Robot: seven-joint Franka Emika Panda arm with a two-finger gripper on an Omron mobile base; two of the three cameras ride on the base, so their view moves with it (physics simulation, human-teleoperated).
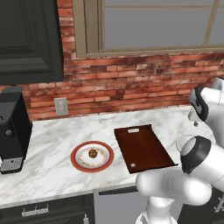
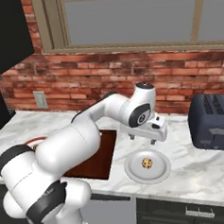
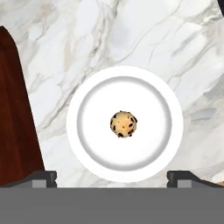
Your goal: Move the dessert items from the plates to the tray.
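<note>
One cookie [image 1: 92, 153] lies in the middle of a red-rimmed plate [image 1: 78, 162] on the marble counter, left of the dark wooden tray [image 1: 142, 148]. A second cookie [image 2: 147, 163] rests at the centre of a plain white plate [image 2: 137, 174] just right of the tray [image 2: 96, 160]. My gripper [image 2: 151, 136] hovers above this white plate, pointing down. In the hand view the cookie [image 3: 123, 124] sits mid-plate [image 3: 87, 144], and the two fingertips [image 3: 43, 178] stand wide apart at the bottom, open with nothing between them. The tray's edge [image 3: 13, 109] runs along the left.
A black coffee machine [image 1: 13, 129] stands at the counter's left end. A dark toaster [image 2: 214, 121] sits to the right of the white plate. A brick wall and a window run behind the counter. My own arm covers part of the tray in the right base view.
</note>
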